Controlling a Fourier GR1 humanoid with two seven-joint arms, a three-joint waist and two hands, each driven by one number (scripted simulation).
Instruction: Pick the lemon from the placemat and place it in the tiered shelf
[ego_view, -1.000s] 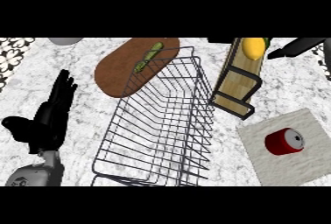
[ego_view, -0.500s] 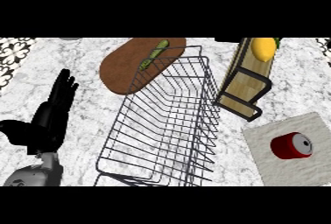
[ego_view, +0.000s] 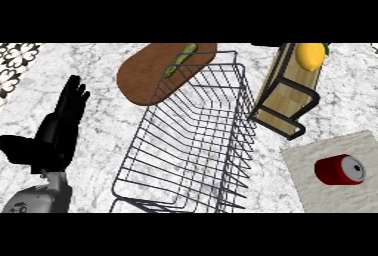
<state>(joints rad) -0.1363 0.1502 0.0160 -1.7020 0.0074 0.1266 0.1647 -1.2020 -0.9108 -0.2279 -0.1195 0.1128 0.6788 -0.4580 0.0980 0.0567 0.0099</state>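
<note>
Marble table (ego_view: 88, 65) under everything. Wire basket (ego_view: 193, 145) across the middle, well to the right of the left hand's fingers (ego_view: 72, 97). Brown oval placemat (ego_view: 151, 75) up and to the right of those fingertips, a green vegetable (ego_view: 179, 60) lying on it, partly behind the basket's far rim. Tiered shelf (ego_view: 288, 92), wooden boards in a black frame, far to the right, beyond the basket. Pale mat (ego_view: 328, 195) at lower right with a red can (ego_view: 339, 170) on its side.

Left hand (ego_view: 55, 135) at the view's left: open and resting, fingers straight, close together, pointing up, clamped on nothing. Right hand out of view, so nothing to say of its fingers.

Lemon (ego_view: 310, 56) already on the shelf's top board (near the upper edge of the view), no hand touching it, far across the table from the left fingers.

Judged from this: placing apparently done, retreat the step in hand. To do it well: clear the shelf frame without nudging it, avoid the basket's rim, watch that the lemon does not roll off the sloping board.
</note>
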